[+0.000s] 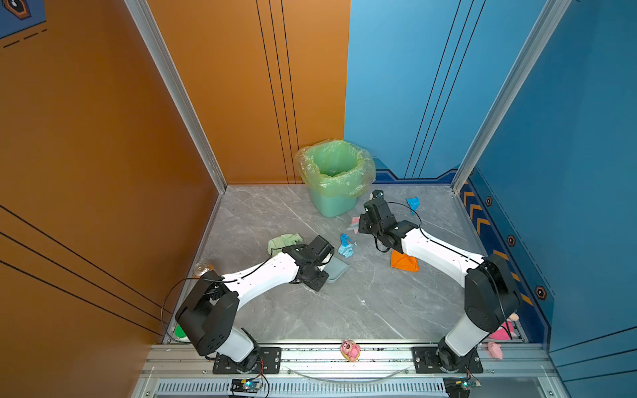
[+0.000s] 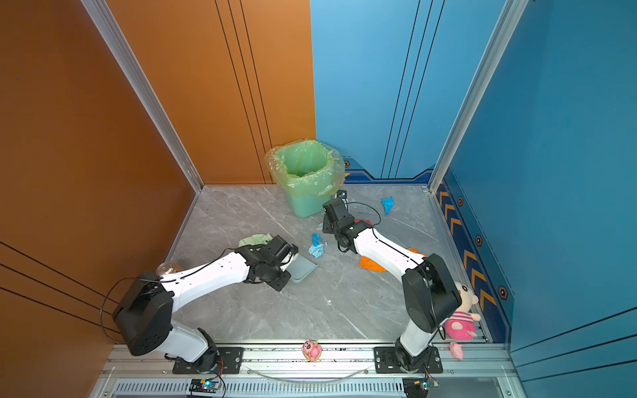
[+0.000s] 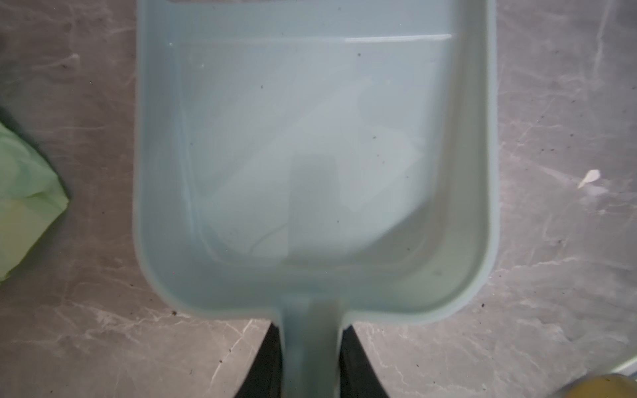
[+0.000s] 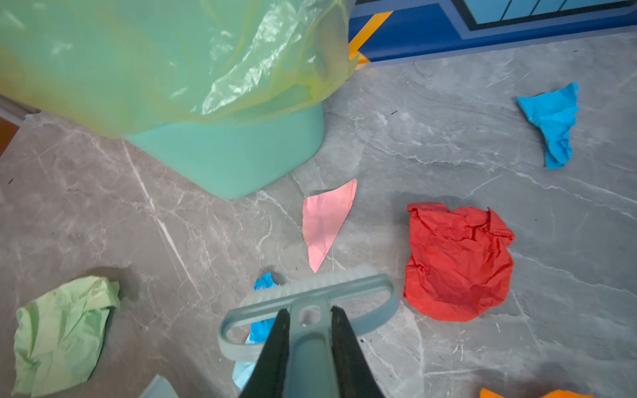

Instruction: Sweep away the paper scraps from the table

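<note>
Paper scraps (image 4: pixel 458 262) near bin (image 4: pixel 234 155); right end effector (image 4: pixel 310 310) clamps brush (image 4: pixel 344 286), left end effector (image 3: pixel 310 326) clamps dustpan (image 3: pixel 310 155); table (image 1: pixel 344 310) front open.

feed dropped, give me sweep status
Left gripper shut on dustpan, right gripper on brush. Paper scraps on table, dustpan empty. Bin near brush.

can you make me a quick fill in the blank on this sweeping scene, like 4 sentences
1. The left tool is shut on the handle of the ____.
2. The right tool is shut on the handle of the ____.
3. The bin is lined with a ____ plastic bag.
4. The flat triangular scrap near the bristles is ____.

Missing words: dustpan; brush; green; pink
</note>
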Robot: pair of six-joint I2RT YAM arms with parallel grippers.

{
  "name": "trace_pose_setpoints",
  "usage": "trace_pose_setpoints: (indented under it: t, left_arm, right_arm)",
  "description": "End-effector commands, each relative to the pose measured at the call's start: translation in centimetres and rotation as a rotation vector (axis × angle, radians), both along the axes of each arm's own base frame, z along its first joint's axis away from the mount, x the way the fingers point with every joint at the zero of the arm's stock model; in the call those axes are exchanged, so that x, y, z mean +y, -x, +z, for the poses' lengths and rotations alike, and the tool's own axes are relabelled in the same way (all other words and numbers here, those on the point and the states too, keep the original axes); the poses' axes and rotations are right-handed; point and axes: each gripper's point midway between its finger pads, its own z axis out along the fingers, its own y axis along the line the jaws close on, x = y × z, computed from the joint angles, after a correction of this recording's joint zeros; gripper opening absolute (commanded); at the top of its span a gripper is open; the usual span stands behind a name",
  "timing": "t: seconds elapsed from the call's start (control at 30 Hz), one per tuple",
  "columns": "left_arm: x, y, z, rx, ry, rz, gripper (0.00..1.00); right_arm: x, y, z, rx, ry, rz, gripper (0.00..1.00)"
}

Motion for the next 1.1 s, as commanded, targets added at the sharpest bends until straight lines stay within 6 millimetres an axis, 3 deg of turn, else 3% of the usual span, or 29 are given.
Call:
trace_pose_setpoints:
  t: [0.0, 0.33, 0.57, 1.07]
  left_arm:
    - [-1.3, -0.2, 0.1, 0.003, 0.004, -0.042, 0.00]
    - [-3.3, -1.0, -0.5, 0.011, 0.012, -0.066, 0.00]
    - [-3.3, -0.9, -1.2, 0.023, 0.006, -0.062, 0.00]
    - [-2.7, -1.2, -2.4, 0.025, -0.004, -0.045, 0.00]
  right_arm:
    - [-1.5, -0.4, 1.1, -0.022, 0.073, -0.154, 0.00]
    - [0.6, -0.1, -0.9, 0.035, 0.115, -0.112, 0.00]
    - [1.4, 0.4, -2.8, 0.094, 0.110, -0.058, 0.00]
    - [1.3, 2.4, -6.2, 0.203, 0.117, -0.018, 0.00]
